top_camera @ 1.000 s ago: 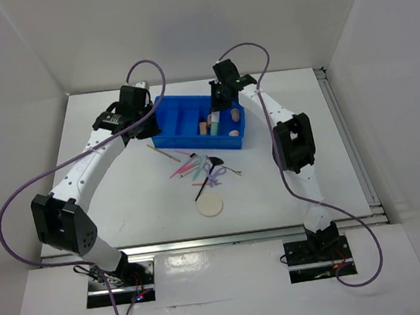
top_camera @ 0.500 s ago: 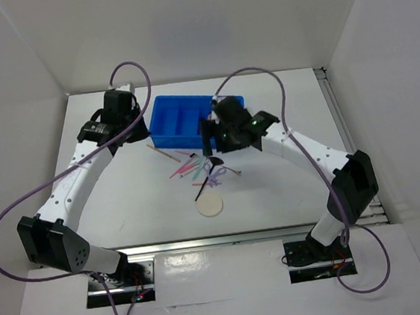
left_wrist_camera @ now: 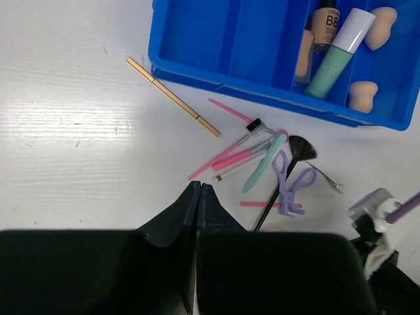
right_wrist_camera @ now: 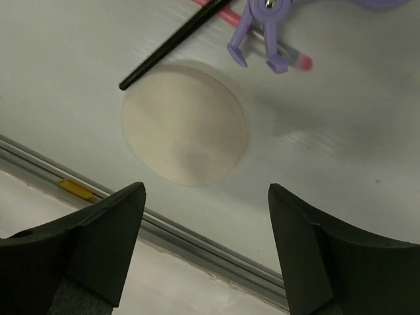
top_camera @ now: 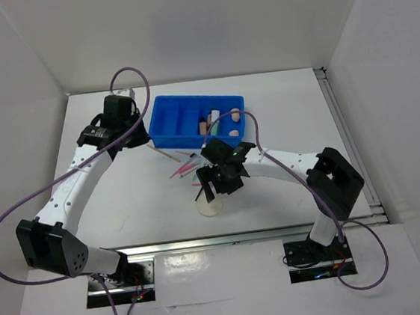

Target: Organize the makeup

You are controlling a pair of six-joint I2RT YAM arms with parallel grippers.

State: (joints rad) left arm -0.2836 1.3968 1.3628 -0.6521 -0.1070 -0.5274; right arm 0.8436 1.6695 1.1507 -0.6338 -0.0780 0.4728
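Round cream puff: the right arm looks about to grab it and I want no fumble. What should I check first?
1. Right gripper open: ok.
2. Round cream puff ahead of that gripper: ok.
3. Black brush clear of puff: not ok, handle tip lies at its rim.
4. Left gripper out of the way: ok, shut near the blue tray.
5. Free tray compartment: ok.
6. Height above table: cannot tell.

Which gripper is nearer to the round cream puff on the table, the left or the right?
Right. The right gripper hangs open over the round cream puff. The left gripper is shut and far off, beside the left end of the blue tray.
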